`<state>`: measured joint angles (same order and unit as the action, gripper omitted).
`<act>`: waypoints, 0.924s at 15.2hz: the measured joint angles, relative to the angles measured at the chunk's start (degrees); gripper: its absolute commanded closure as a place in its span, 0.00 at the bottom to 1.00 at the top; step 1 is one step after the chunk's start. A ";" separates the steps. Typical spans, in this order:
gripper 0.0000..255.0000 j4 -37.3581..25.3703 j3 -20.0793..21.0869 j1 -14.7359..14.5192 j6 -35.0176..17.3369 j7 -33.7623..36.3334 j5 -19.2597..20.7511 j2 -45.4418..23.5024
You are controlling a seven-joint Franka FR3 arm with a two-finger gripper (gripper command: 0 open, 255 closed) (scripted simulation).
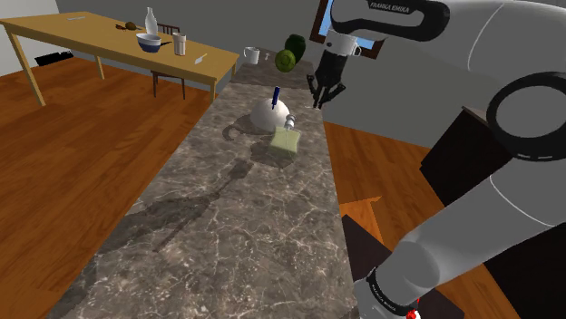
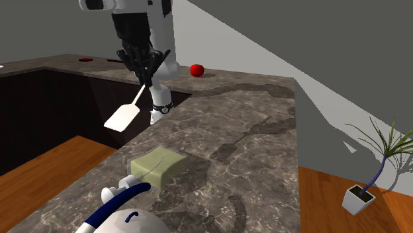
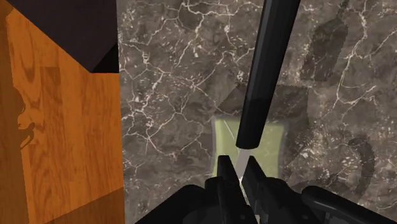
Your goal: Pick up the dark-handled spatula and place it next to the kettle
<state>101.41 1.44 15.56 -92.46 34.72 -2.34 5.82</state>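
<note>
kettle (image 2: 142, 224): nearest us in the second exterior view, white, on the marble counter (image 2: 251, 132).
sponge (image 2: 157, 162): just beyond the kettle.
spatula (image 2: 121, 118): we see it airborne, pale blade hanging down.
gripper (image 2: 143, 74): clamped on the spatula.

A: Is any writing to be read?

B: One brand is read: "FRANKA EMIKA", set in white capitals on a black panel of the upper link of the arm (image 1: 399, 16). It is found toward one o'clock in the shoulder view (both words run in a single line along the link).

A: Is anything else lettered?

B: A small dark curl is seen on the white body of the kettle (image 2: 142, 222), toward seven o'clock in the second exterior view. It cannot be told whether a letter or a sign is meant. Nothing further can be read.
</note>
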 measured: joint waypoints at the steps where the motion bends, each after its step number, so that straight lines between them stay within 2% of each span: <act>1: 1.00 -1.92 -0.53 0.44 0.27 -0.95 0.15 -1.70; 7: 1.00 -15.21 -3.47 3.45 3.10 -6.76 0.33 -12.35; 12: 1.00 -30.97 -5.16 6.34 7.73 -11.01 -0.32 -23.66; 14: 1.00 -32.26 -5.44 6.97 7.42 -11.89 -0.44 -25.32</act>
<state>69.15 -4.00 22.54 -85.04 22.83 -2.78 -19.49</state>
